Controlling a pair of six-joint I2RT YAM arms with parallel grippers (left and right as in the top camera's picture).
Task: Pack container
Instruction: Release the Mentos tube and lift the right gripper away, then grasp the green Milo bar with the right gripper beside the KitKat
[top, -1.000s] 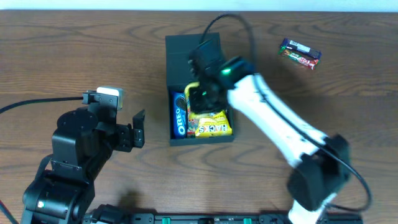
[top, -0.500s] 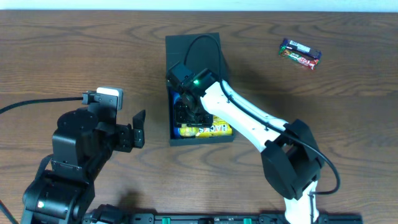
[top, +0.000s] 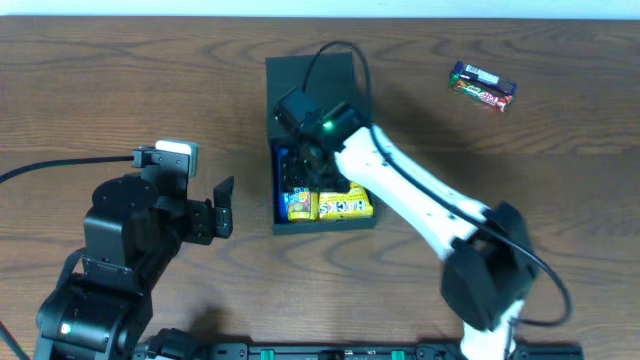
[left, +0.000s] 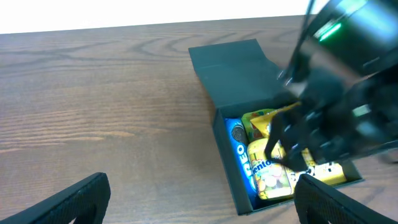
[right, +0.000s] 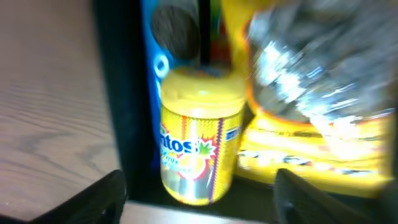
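Matte black rectangular container (top: 310, 80) holds the yellow Mentos bottle (right: 199, 134) lengthwise, so it fits. My right claw (right: 199, 177) hangs apart above.

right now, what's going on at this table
The right pincer hangs open over the black container, just above a yellow Mentos bottle lying inside beside an Oreo pack and a yellow packet. The left pincer is open and idle off to the side. Two snack bars lie outside on the table, not yet packed.
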